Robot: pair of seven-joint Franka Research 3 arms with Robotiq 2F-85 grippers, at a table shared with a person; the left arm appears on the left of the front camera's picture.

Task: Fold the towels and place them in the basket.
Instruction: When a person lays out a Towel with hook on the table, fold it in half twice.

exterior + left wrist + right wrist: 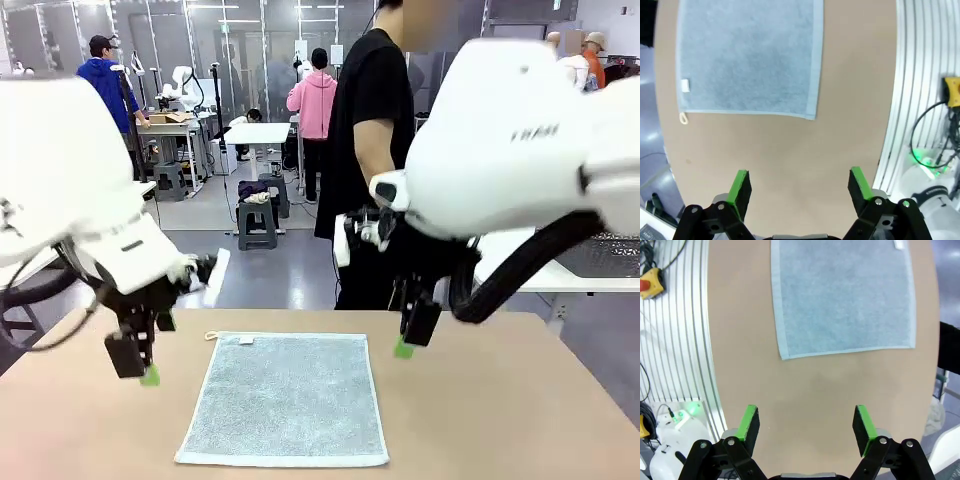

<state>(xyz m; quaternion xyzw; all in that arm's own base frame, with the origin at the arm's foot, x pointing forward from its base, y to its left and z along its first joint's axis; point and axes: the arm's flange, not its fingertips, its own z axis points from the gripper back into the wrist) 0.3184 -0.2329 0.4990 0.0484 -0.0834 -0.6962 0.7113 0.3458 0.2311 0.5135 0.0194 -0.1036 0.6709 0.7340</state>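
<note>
The towel point(285, 398) is nubbly light blue-grey terry cloth, lying on a smooth, matt tan table point(500, 420). At 10 and 2 o'clock from it, the left arm point(60, 170) and right arm point(520, 140) wear smooth white plastic shells.

Tan table point(500, 410), one towel point(285, 400).
Spread flat and unfolded at the middle, light blue-grey terry, small white loop point(211, 335) at its far left corner.

Open tabletop point(480, 400) around flat towel point(285, 400)
</note>
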